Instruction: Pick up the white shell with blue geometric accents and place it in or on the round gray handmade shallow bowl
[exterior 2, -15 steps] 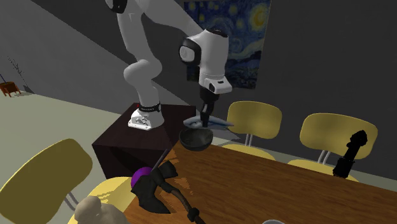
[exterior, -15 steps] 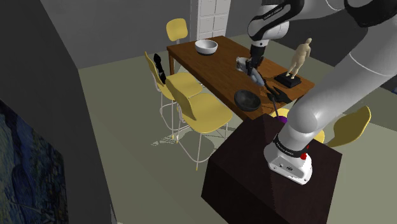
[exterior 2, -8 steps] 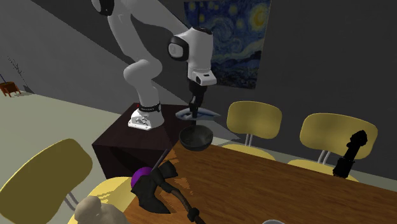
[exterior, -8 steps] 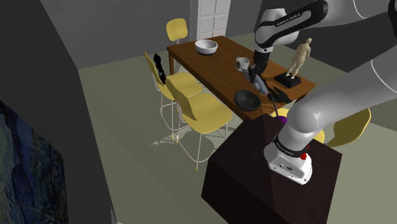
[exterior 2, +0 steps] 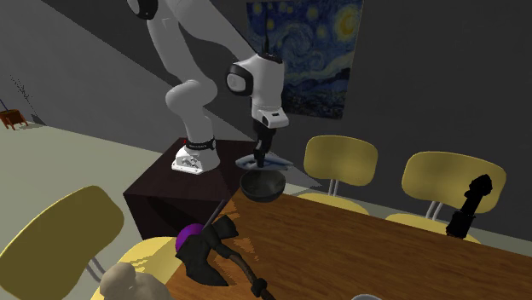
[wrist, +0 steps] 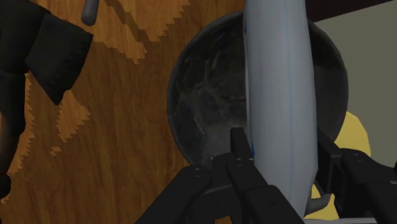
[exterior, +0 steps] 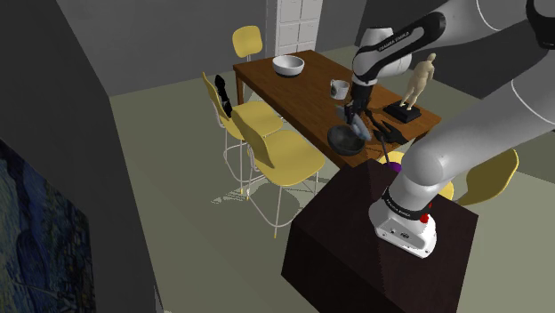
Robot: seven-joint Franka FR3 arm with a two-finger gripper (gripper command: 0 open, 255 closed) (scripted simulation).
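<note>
My gripper [wrist: 280, 150] clamps shell [wrist: 277, 70], hanging directly above bowl [wrist: 203, 102]. Placing step in hand. Next, I judge: lower slightly, then let go.

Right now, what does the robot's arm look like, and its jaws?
The arm is glossy white, with rounded tube-like links and dark bands at the joints; one black band carries small white lettering. A small red spot marks its base. The jaws are all black and angular.
</note>
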